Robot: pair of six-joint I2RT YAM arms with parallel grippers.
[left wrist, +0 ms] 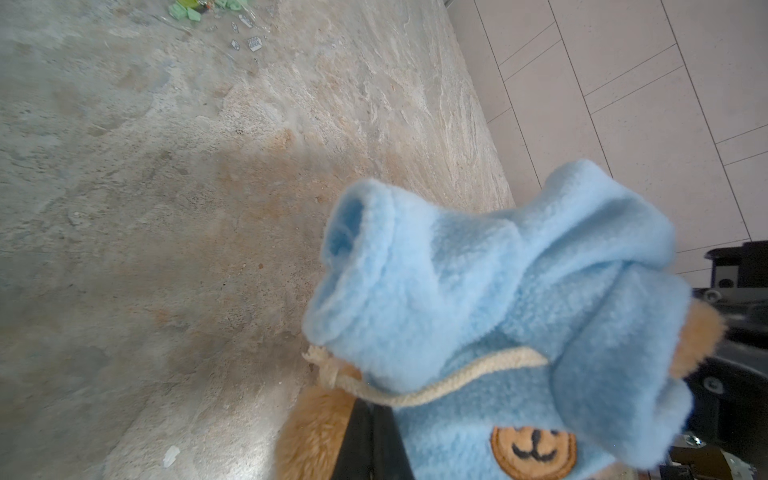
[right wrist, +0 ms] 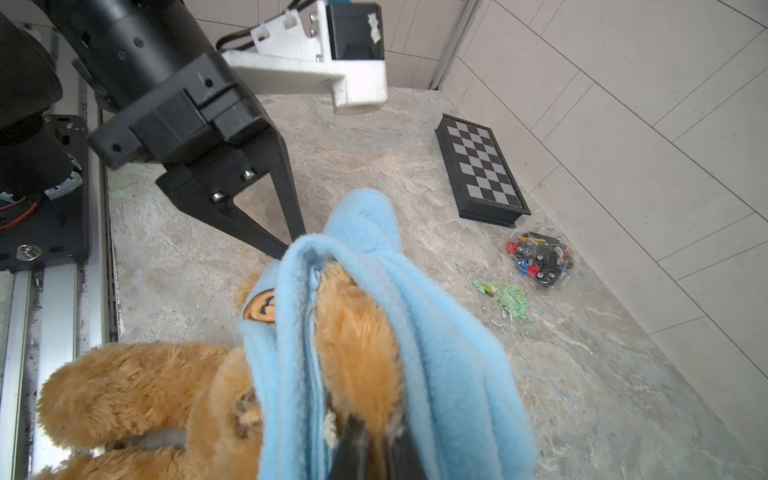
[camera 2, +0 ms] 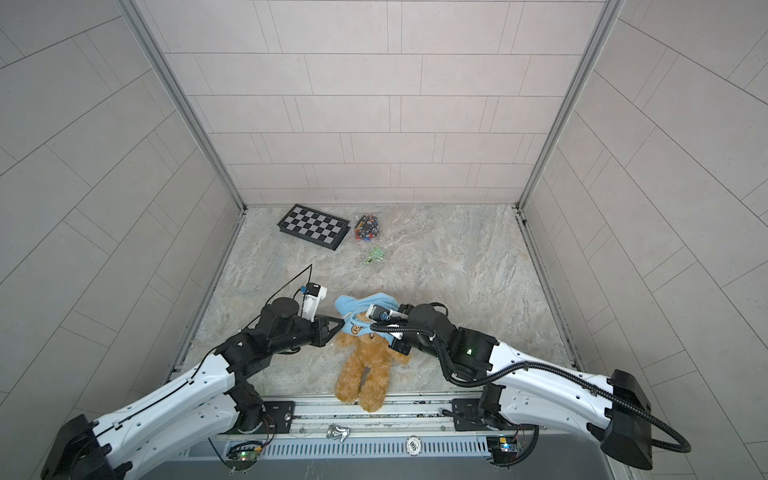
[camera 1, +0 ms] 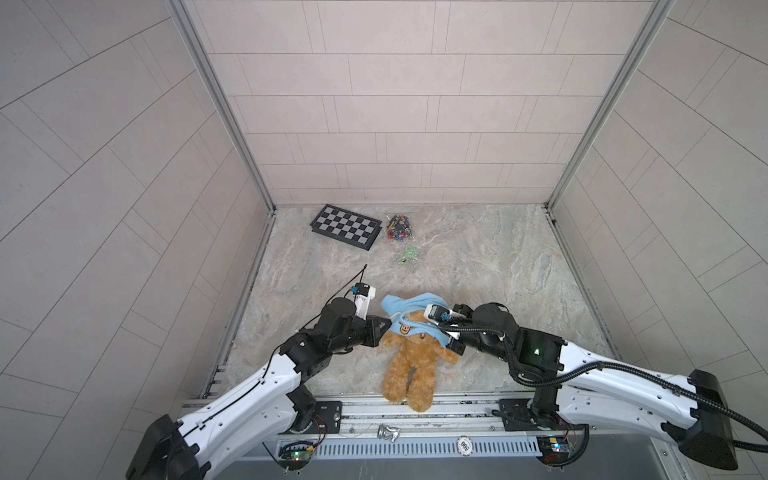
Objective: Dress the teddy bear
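Teddy bear half-hooded at the worktop's near edge.
Soft, light and floppy by the look of it, the teddy bear [camera 1: 409,365] lies at the middle of the near edge, its legs over the rail, with the fleece hoodie [camera 1: 409,307] bunched over its head. The left jaws and right jaws each pinch the stretchy hem, probably the best hold. By the far edge, a clear bag [camera 1: 399,227] holds mixed small parts; the chess case [camera 1: 345,226] is closed.

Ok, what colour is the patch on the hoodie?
Orange-brown patch, dark bear face; clearest in left wrist view.

Face of teddy bear [camera 1: 409,363] under hoodie [camera 1: 402,306]
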